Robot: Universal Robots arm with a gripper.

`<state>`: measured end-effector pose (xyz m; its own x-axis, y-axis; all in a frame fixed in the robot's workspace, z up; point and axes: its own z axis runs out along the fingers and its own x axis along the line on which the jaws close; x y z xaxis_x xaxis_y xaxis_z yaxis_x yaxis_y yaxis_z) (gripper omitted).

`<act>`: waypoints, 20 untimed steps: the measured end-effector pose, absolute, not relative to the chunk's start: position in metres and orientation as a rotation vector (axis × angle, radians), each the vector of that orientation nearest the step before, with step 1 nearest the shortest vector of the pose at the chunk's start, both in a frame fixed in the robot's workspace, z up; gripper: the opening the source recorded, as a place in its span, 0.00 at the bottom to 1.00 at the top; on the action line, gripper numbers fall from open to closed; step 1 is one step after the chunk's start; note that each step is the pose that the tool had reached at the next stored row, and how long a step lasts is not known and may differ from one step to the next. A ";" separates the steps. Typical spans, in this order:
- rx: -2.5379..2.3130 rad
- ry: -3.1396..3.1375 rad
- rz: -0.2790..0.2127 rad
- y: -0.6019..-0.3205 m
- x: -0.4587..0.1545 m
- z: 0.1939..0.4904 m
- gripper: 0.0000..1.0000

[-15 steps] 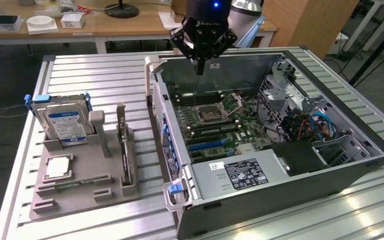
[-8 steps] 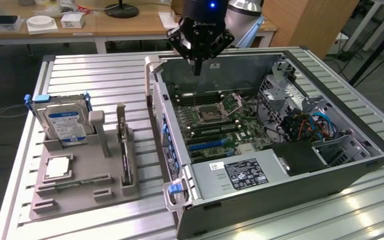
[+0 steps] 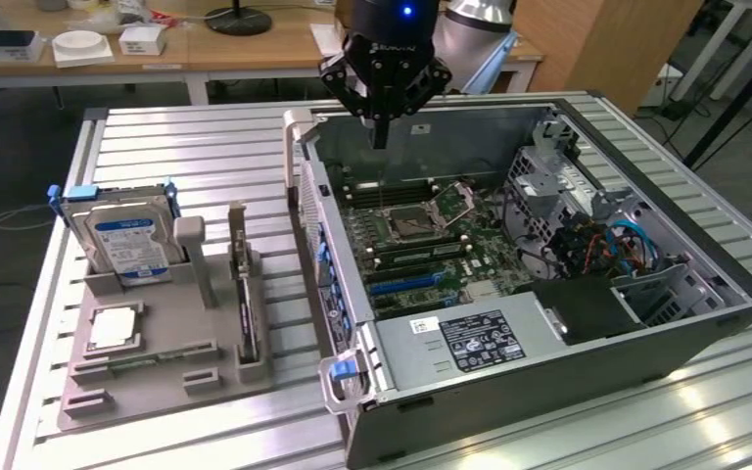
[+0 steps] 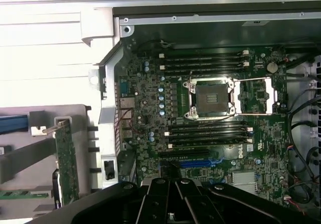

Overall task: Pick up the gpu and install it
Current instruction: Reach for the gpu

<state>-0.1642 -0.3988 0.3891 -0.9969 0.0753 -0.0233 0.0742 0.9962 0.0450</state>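
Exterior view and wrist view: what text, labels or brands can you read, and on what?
No text is readable.
Label on the hard drive: print too small.
Labels on the power supply: too small.
Lettering on the gripper: blurred.
Markings on the motherboard: blurred.

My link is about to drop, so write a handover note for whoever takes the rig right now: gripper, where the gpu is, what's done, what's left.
Gripper: shut, holding nothing, hanging over the far end of the open computer case, above the motherboard.
Gpu: standing on edge in a slot of the grey holder, to the exterior view's left of the case. The hard drive stands in the same holder.
Done: nothing that shows; the blue expansion slot has no card in it.
Left: the gpu is not yet picked up or installed.
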 end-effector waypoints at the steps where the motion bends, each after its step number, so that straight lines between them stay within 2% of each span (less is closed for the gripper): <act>1: 0.117 3.114 0.069 -0.399 -0.165 0.389 0.11; 20: 0.117 3.114 0.069 -0.399 -0.180 0.388 0.11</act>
<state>-0.1804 -0.3988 0.3876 -0.9969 0.0753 -0.0233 0.0742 0.9962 0.0451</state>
